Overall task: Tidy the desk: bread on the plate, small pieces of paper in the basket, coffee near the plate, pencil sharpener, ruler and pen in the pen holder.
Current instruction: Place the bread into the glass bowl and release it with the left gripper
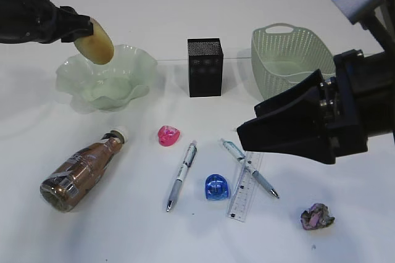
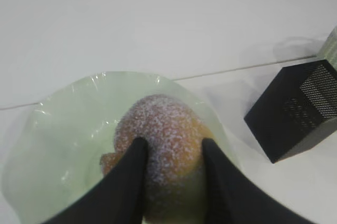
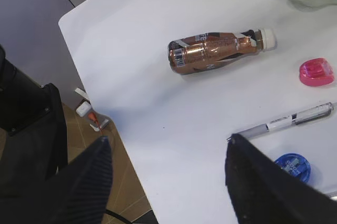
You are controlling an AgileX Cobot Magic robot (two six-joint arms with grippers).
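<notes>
A crumpled paper scrap (image 1: 317, 217) lay near the table's (image 1: 154, 238) front right corner; the left claw (image 1: 86, 33) gripped the bread (image 1: 97, 43) above the plate (image 1: 106, 81); its wrist view showed fingers (image 2: 131, 182) clamping the bread; the right claw (image 3: 168, 182) gaped wide, empty, over the table's right side.

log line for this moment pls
left end effector: shut on bread, over plate | right end effector: open, empty, above desk | coffee: lying down
</notes>
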